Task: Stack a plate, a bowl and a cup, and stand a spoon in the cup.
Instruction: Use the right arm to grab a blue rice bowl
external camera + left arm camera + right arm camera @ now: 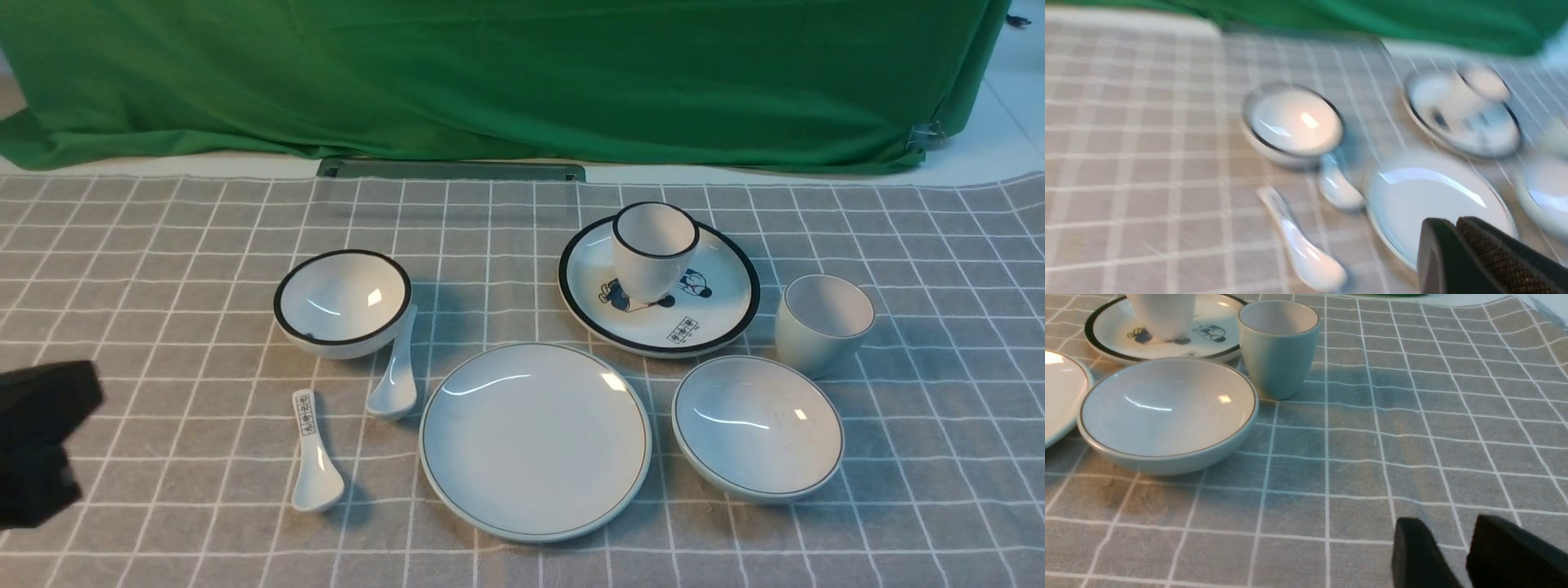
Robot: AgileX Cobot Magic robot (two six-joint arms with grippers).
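- Front view: the plate (535,441) lies flat near the middle of the desk's near edge. The bowl (758,426) sits just beside it toward the right edge, and the cup (823,322) stands upright just behind the bowl.
- The spoon (393,384) lies left of the plate, with its handle leaning on the black-rimmed bowl (343,302). The marked spoon (314,453) lies nearer the desk's near edge, apart from both.
- The black-rimmed cup (653,249) stands on the cartoon plate (718,306), behind the plain plate. A green cloth (522,73) hangs along the far edge.
- The left arm (41,441) shows as a dark mass at the desk's left edge, well apart from the dishes.
- Left wrist view (blurred): the left gripper (1453,222) has its jaws pressed together on nothing, above the desk's left edge, well left of the plate.
- Right wrist view: the right gripper (1449,524) has its jaws apart and empty over bare checked cloth. The bowl and cup are well ahead of it, untouched.
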